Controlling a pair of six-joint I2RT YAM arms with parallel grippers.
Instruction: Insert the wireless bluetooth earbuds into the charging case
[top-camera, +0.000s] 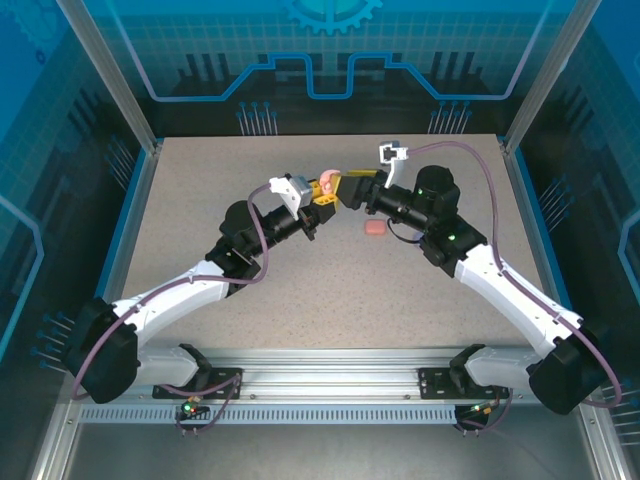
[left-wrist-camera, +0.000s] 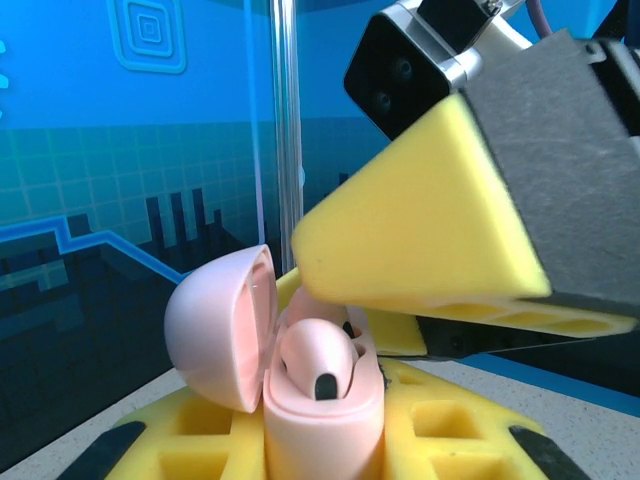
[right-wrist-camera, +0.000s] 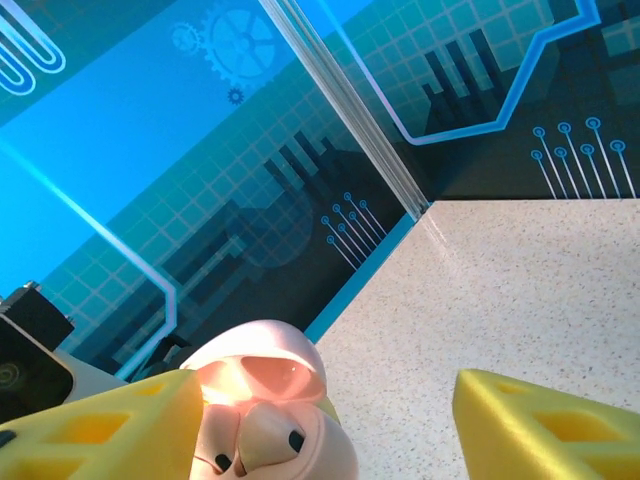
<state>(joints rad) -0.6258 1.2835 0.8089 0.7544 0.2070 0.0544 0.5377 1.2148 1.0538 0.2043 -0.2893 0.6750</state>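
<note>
**Open pink case held aloft where the two arms meet**

Clamped in the left gripper: a pale pink charging case, raised off the worktop a little behind its middle. In the left wrist view, stands upright with the left gripper pressing its yellow jaws against both sides of the charging case. Lid hinged open and leaning to the left of that view. Seated in the open top, two pale pink earbuds, rounded heads up, the nearer with a dark oval spot on its near face.

Directly opposite, the right gripper, jaws apart and nothing between them. One yellow jaw of it hangs just above the open case in the left wrist view, near the earbuds; cannot tell whether touching. From the right wrist camera, the right gripper spread wide, with the charging case tucked against the left-hand jaw, the hollow of the lid facing the lens and both earbuds visible below it.

On the worktop right of the middle, under the right arm's wrist, a small pink object; too small to tell whether case or bud.
</note>
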